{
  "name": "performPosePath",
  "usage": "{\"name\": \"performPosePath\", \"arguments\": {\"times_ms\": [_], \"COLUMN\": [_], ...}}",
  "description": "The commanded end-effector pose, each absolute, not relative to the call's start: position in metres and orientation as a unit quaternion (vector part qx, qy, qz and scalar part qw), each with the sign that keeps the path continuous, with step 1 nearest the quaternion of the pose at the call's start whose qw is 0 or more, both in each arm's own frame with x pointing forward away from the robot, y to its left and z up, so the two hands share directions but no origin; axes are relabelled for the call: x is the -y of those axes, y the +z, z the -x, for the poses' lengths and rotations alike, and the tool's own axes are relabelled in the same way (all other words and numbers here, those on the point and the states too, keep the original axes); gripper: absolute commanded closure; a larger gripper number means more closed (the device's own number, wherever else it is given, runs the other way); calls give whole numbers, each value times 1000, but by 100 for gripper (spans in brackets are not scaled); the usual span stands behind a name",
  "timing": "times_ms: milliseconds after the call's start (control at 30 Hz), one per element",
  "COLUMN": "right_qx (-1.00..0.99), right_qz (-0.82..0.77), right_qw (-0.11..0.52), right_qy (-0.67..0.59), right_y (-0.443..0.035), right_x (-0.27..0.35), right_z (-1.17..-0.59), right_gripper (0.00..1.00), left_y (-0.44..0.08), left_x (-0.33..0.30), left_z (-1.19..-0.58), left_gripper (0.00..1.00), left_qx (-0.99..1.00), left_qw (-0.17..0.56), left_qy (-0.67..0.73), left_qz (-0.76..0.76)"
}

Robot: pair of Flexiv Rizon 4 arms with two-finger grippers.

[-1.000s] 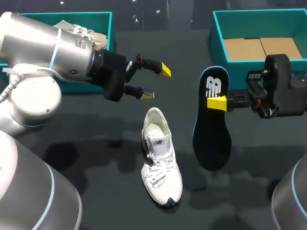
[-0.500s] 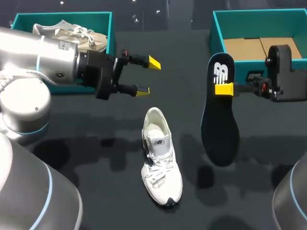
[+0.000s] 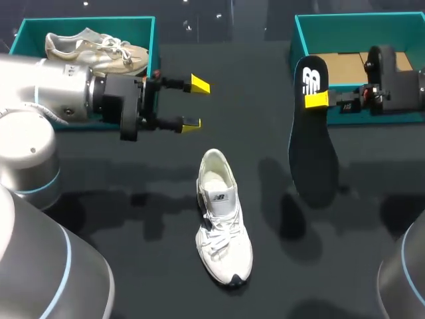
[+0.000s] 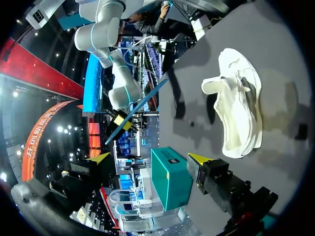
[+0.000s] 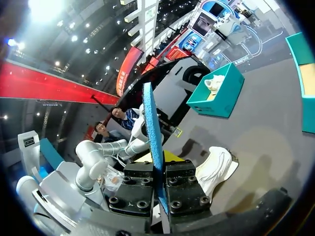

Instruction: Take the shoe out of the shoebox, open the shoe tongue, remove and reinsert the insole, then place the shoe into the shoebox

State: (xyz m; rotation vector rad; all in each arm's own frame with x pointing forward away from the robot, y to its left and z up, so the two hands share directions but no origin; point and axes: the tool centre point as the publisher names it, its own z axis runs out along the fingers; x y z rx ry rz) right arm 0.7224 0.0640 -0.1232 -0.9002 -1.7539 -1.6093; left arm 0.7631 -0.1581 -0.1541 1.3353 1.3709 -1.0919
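beige shoe (image 3: 99,50) | inside left teal box (image 3: 133,26) | dark table (image 3: 246,86)

White shoe (image 4: 237,110) and teal shoebox (image 4: 171,177) ahead of wide-spread jaws

Bare table (image 3: 265,86) lies all round the white shoe (image 3: 222,219); right of its heel the hanging insole (image 3: 309,146) bars the way, left of its heel the left gripper (image 3: 195,104)

Overhead light throws soft overlapping shadows on the dark table (image 3: 159,266); glare flares in the right wrist view.
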Motion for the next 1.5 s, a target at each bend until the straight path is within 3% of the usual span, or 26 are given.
{"name": "performPosePath", "arguments": {"times_ms": [33, 300, 933, 1500], "right_qx": [659, 659, 588, 574], "right_qz": [329, 329, 410, 422], "right_qw": [305, 305, 449, 470], "right_qy": [-604, -604, -534, -521], "right_y": [-129, -129, -148, -151], "right_x": [-66, -66, -98, -114], "right_z": [-731, -731, -834, -845], "right_gripper": [100, 100, 100, 100], "left_y": [-154, -154, -140, -153], "left_x": [157, 157, 157, 168], "left_z": [-761, -761, -774, -776], "left_gripper": [0, 0, 0, 0], "left_qx": [-555, -555, -545, -539], "left_qw": [453, 453, 494, 489], "left_qy": [-441, -441, -430, -438], "left_qz": [-541, -541, -524, -528]}}
